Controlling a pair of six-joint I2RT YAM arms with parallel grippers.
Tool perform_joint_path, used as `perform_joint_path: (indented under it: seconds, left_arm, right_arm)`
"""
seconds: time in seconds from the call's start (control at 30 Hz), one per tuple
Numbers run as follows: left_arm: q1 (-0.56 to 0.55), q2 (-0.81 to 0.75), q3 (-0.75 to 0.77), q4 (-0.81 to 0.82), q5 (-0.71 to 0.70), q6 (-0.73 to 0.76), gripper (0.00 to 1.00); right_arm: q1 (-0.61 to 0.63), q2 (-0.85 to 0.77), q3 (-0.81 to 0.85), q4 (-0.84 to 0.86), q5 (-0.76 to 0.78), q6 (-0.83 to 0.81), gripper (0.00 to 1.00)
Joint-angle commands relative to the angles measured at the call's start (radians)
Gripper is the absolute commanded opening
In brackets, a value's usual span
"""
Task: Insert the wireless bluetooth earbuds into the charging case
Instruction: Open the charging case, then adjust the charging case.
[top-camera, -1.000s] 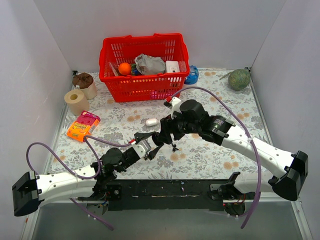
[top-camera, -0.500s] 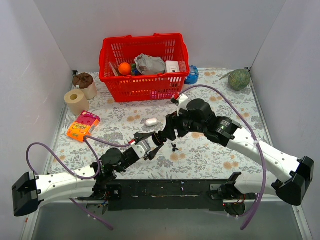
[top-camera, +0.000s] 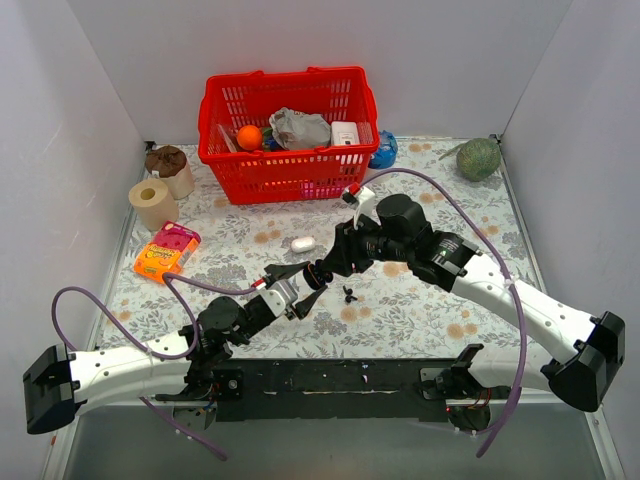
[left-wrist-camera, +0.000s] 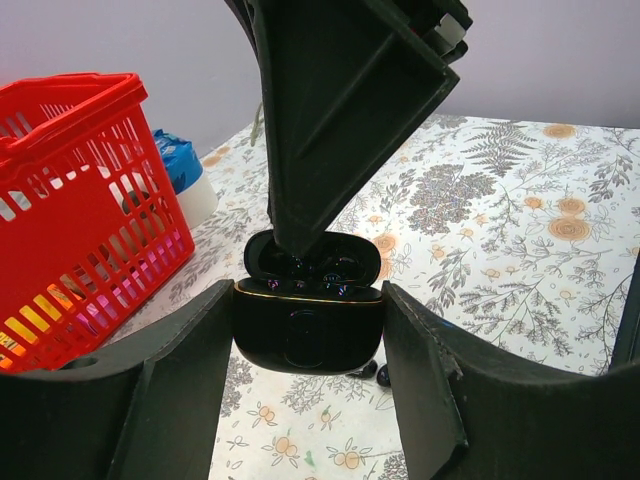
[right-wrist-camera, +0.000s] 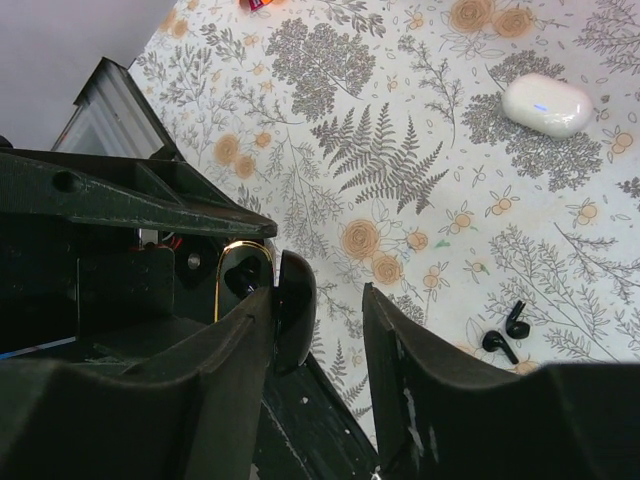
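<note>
Above the floral table (right-wrist-camera: 400, 160), our left end effector (left-wrist-camera: 310, 300) clamps the open charging case (left-wrist-camera: 305, 340) by its sides. Our right end effector (right-wrist-camera: 320, 300), parted and empty, hangs at the lid. The earbuds (right-wrist-camera: 505, 335) lie on the table, probably light and slippery, so we'd pinch the stems.

Top view: bright, even, diffuse overhead light; white walls bounce fill. Shadows under arms on counter (top-camera: 420, 300) soft, faint. Focus sharp throughout, no clipping, mild wide-angle spread at edges.

Left wrist: left hand (left-wrist-camera: 308, 345) fingers (left-wrist-camera: 170, 400) close to lens, underexposed, soft-edged. Charging case (left-wrist-camera: 308, 335) glossy, thin gold rim highlight, small coloured glints inside. Basket (left-wrist-camera: 80, 200) saturated red.

Right wrist: right hand (right-wrist-camera: 320, 310) fingers (right-wrist-camera: 200, 400) near-black, little surface detail. Counter print crisp. White case (right-wrist-camera: 547, 104) brightest spot, near clipping. Earbuds (right-wrist-camera: 505, 335) tiny but sharp.
</note>
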Motion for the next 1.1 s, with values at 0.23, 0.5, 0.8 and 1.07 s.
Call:
perform_joint_path:
  seconds: [0.23, 0.5, 0.8, 1.07]
  left_arm:
    - [-0.005, -0.015, 0.014, 0.034, -0.012, 0.002, 0.0]
    - [-0.005, -0.004, 0.017, 0.031, -0.02, -0.021, 0.0]
    - [-0.004, -0.012, 0.079, -0.13, -0.153, -0.199, 0.98]
    - [0.013, -0.095, 0.216, -0.362, 0.063, -0.389, 0.98]
  right_arm:
    - [-0.012, 0.023, -0.007, 0.061, -0.095, 0.013, 0.36]
    - [-0.012, 0.023, 0.001, 0.032, -0.105, -0.01, 0.04]
    - [-0.012, -0.052, 0.135, -0.119, 0.027, -0.216, 0.01]
    - [0.03, -0.124, 0.174, -0.219, 0.06, -0.527, 0.01]
